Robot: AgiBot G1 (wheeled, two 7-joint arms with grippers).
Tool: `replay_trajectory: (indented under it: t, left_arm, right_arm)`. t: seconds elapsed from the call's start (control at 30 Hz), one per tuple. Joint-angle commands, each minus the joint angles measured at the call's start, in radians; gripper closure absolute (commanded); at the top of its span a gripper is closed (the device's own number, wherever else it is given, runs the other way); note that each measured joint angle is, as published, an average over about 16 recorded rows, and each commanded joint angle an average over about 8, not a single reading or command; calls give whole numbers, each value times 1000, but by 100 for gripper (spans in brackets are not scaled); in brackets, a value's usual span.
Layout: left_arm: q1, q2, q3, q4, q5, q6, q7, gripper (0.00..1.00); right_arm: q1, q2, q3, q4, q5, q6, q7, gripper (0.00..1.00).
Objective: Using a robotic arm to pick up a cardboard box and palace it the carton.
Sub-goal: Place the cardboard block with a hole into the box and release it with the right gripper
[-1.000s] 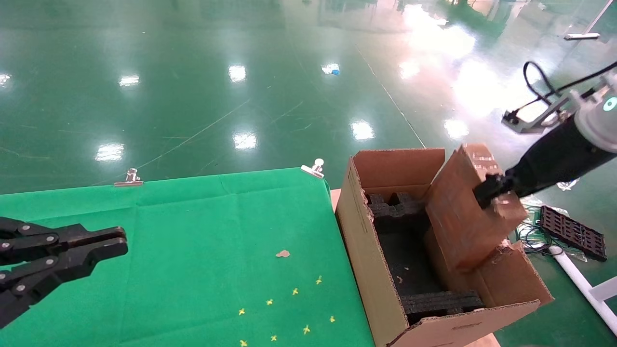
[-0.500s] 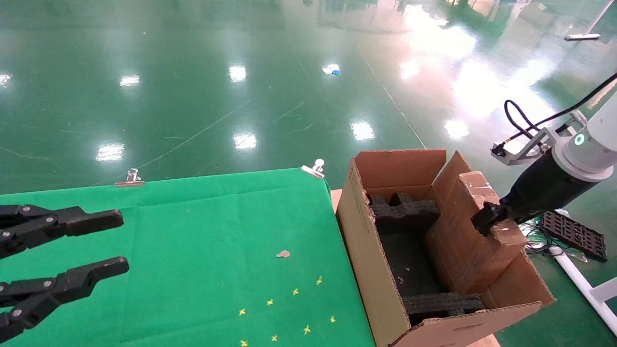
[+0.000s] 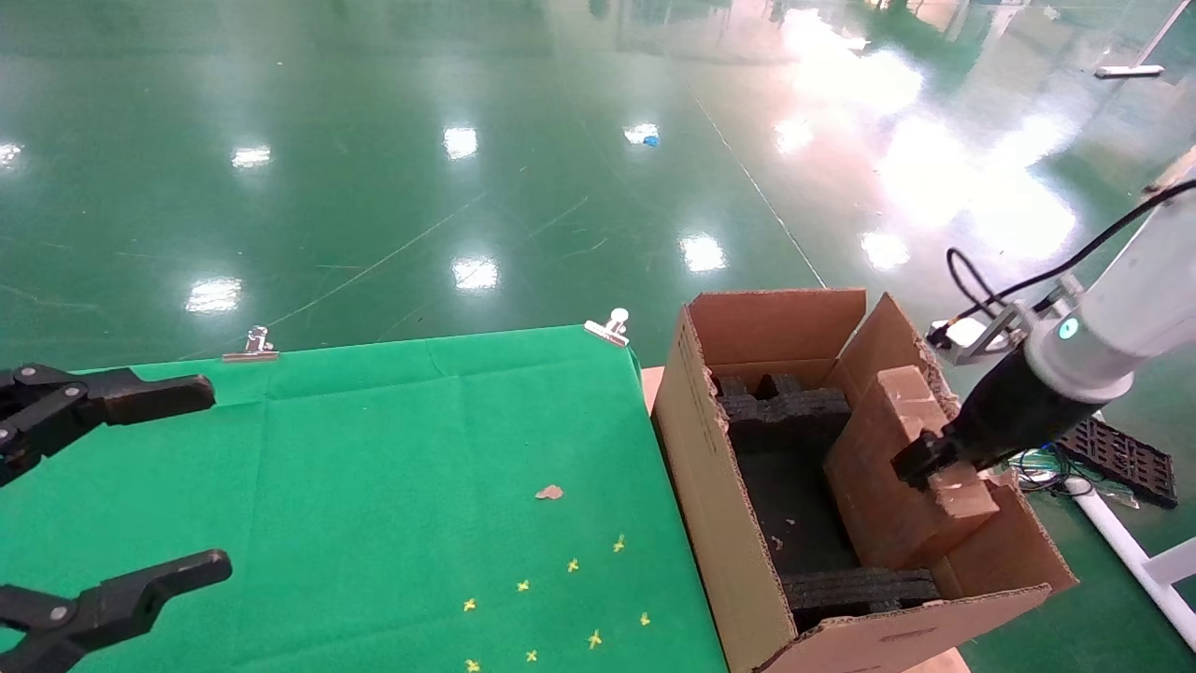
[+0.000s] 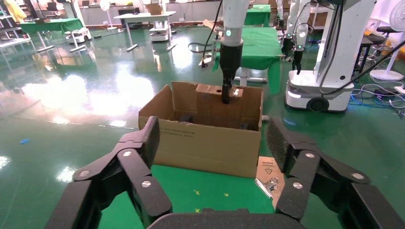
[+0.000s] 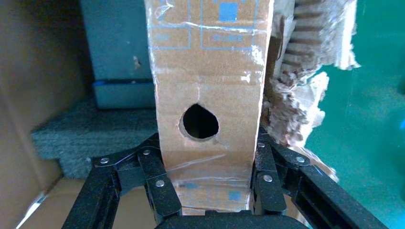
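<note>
Head view: the right end effector [image 3: 920,460] of the robotic arm [image 3: 1074,360] grasps the cardboard box [image 3: 897,477], upright and partly sunk into the carton [image 3: 729,523] at 4 o'clock; release is left, I judge. The left end effector [image 3: 112,486] hangs spread wide over the desk [image 3: 392,449] at 8 o'clock.

Left wrist view: the carton's outer wall [image 4: 205,143] shows.

Right wrist view: only here, fingers [image 5: 160,186] clamp beside the box's round hole [image 5: 199,121].
</note>
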Motion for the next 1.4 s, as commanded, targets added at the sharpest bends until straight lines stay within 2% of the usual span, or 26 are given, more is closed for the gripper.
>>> replay_trajectory:
  t: [0.03,0.17,0.43,0.47,0.5,0.7,0.73,0.77,1.4]
  left_arm:
    - [0,0,0,0,0,0,0,0]
    - [0,0,0,0,0,0,0,0]
    - [0,0,1,0,-1,0,0,0]
    - [0,0,1,0,-1,0,0,0]
    - [0,0,1,0,-1,0,0,0]
    - [0,-1,1,0,-1,-1,1,0]
    - [0,-1,1,0,-1,-1,1,0]
    - [0,-1,1,0,-1,-1,1,0]
    - [-1,-1,2,0,-2,-1,1,0]
  right_arm:
    - [-24,-5,2,-6,3,16,8,100]
    - [-82,-19,5,-9,8,73,16,100]
    - [-176,-30,30,-9,43,235,8,100]
    - [-181,-30,33,-8,48,250,4,97]
    - [-186,-29,36,-7,52,262,0,89]
    - [-193,-26,46,-6,66,291,-17,14]
    - [-193,-26,46,-6,66,290,-18,5]
    - [-192,-25,46,-7,66,289,-19,0]
    - [-189,-43,32,-24,45,271,6,0]
